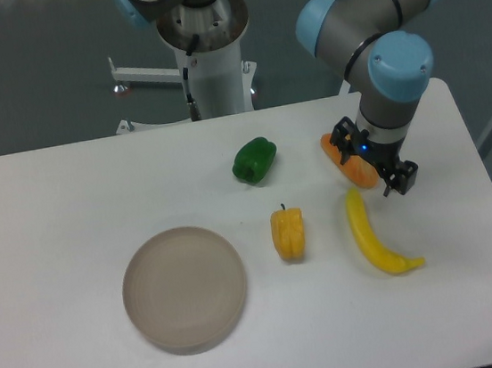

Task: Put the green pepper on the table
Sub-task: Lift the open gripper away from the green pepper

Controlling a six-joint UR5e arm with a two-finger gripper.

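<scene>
The green pepper [254,160] is small, glossy and dark green. It lies on the white table [68,197] a little behind the middle, with nothing touching it. My gripper [372,158] is well to its right, pointing down over an orange carrot-like vegetable [352,169]. Its two black fingers stand apart well above that vegetable, so it looks open and holds nothing. The gripper hides part of the orange vegetable.
A yellow-orange pepper with a stem [289,232] lies in front of the green pepper. A yellow banana [371,236] lies at the right, just in front of the gripper. A round beige-grey plate [184,288] sits front left. The robot base [209,54] stands behind the table.
</scene>
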